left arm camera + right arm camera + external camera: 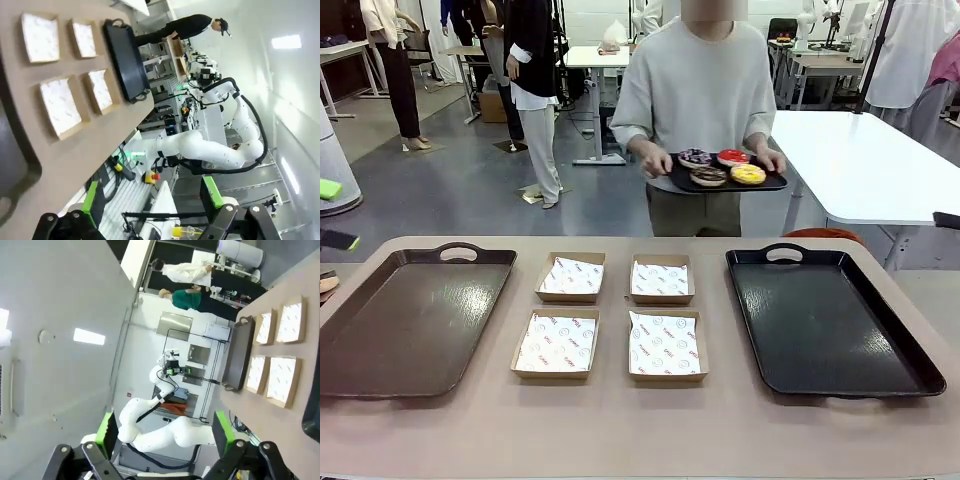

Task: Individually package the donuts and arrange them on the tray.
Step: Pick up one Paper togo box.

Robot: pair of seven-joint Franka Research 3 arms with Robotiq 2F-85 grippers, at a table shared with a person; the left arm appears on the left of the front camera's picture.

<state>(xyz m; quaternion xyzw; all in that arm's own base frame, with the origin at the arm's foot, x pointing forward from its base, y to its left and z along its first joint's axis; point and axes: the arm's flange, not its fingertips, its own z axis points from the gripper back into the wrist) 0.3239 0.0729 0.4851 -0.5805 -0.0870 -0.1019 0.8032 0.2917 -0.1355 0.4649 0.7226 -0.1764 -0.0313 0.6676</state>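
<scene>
Standing at the far side of the table, a person held a small dark tray at about waist height. One hand gripped its picture-left end and the other hand its picture-right end. All four donuts sat on that small tray, well apart from the table and packed close together:
- dark donut with multicoloured sprinkles, back left
- glossy red donut, back right
- chocolate-brown donut, front left
- yellow donut, front right

Whether neighbouring donuts touched could not be told.

On the table, four shallow cardboard boxes formed a two-by-two block at the middle. These were the far-left box, far-right box, near-left box and near-right box. Each was lined with white printed paper, and narrow gaps kept them apart.

A large brown tray lay to picture left of the block and a large black tray to picture right. Each had its handle cut-out at the far end.

Left gripper, seen from its own wrist camera: jaws spread wide, green pads well apart, holding nothing. It was off the table, and beyond it that view, rolled sideways, took in the boxes, the black tray and the white right arm.

Right gripper, seen from its own wrist camera: jaws likewise wide and empty, off the table. Past it were the boxes, the brown tray on edge and the white left arm.
</scene>
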